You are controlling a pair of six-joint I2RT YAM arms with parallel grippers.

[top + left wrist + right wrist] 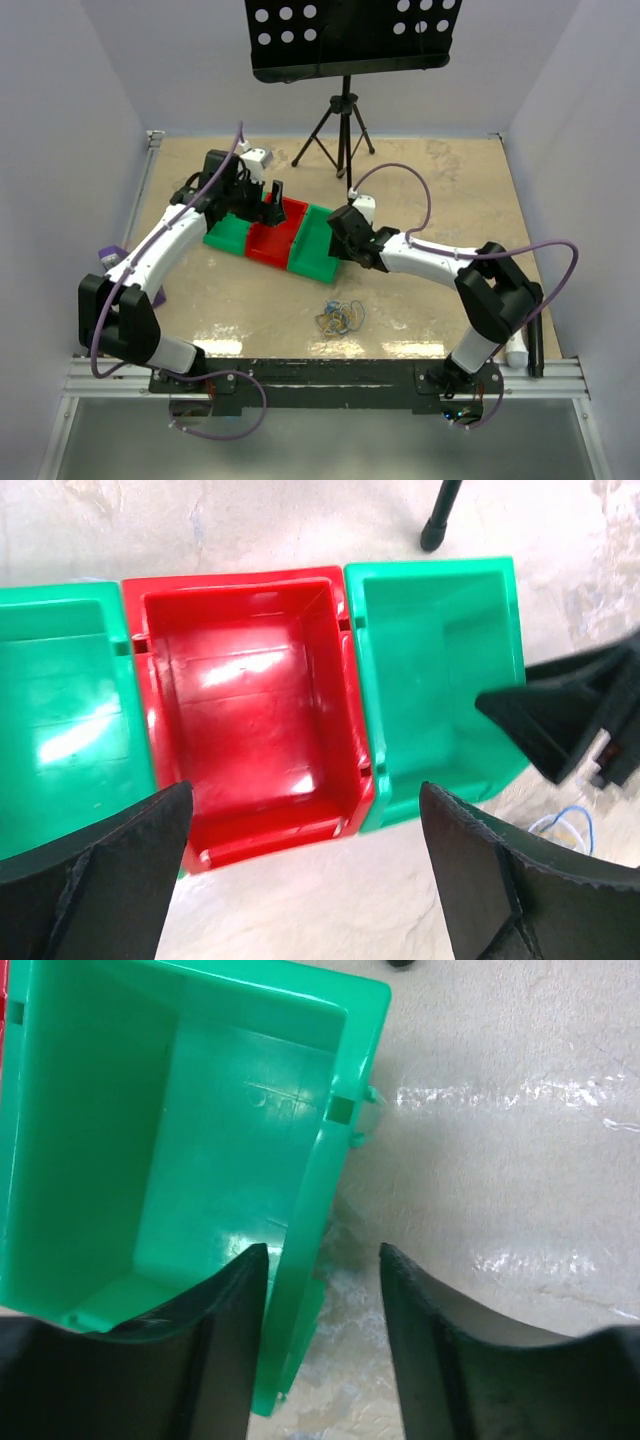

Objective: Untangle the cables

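The cables [340, 318] lie in one small heap on the table [230, 300], near the front edge and about midway between the arms, well apart from the row of bins. In the heap, bluish and yellow loops cross over each other; how many strands there are is too small to tell.

Neither claw is on them. The left gripper [270, 202] hangs over the red bin [240, 710], its fingers spread wide with nothing between them. The right gripper [323, 1260] sits at the right green bin [180, 1140], half spread and straddling that bin's right wall, with a gap showing on the outer side, so it does not look clamped.

The strands look very thin, light and limp. They will likely sag, slip from a loose pinch and drag the whole heap along. A loop standing clear at the heap's edge seems the best place to take hold, with the other claw pinning the rest down.
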